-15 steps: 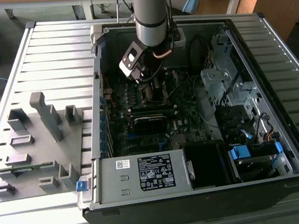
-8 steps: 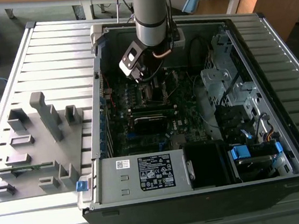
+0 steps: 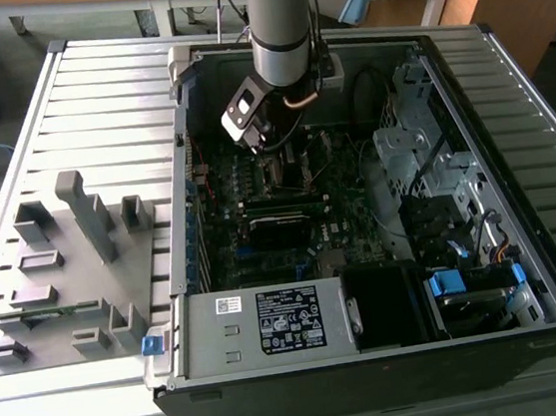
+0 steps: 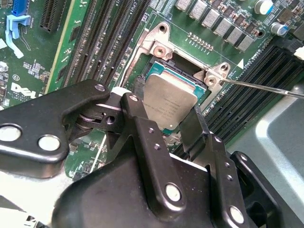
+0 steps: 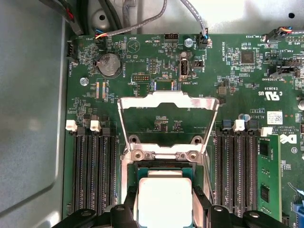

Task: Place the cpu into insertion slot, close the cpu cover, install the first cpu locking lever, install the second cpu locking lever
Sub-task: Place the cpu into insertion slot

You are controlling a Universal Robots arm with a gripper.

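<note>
Step in hand: step 1 of 4, placing the cpu [image 5: 164, 202] into the insertion slot [image 5: 164, 164]. Judging by the open cover, none of the other 3 steps is done.
Gripper: the gripper [image 4: 165, 105] hangs straight over the socket, inside the open computer case [image 3: 380, 397] in the exterior view.
Jaws: closed on the cpu, with the 2 fingers [image 4: 142, 128] pressing on opposite edges of it.
Cpu: flat, silver top up, down at the insertion slot and within the socket's outline. Whether it is fully seated or a shade above the contacts cannot be told.
Cpu cover: the cpu cover [image 5: 167, 97] is swung back on its hinge over the green motherboard [image 5: 142, 61], clear of the chip.
Levers: 1 thin locking lever [image 4: 266, 88] sticks out from a socket corner, unlatched.
Around it: memory slots [image 5: 92, 175] flank the socket on both sides.
What the move calls for: as I judge it, the chip kept level and square to the slot, no sideways push, and a release that does not drag it.
</note>
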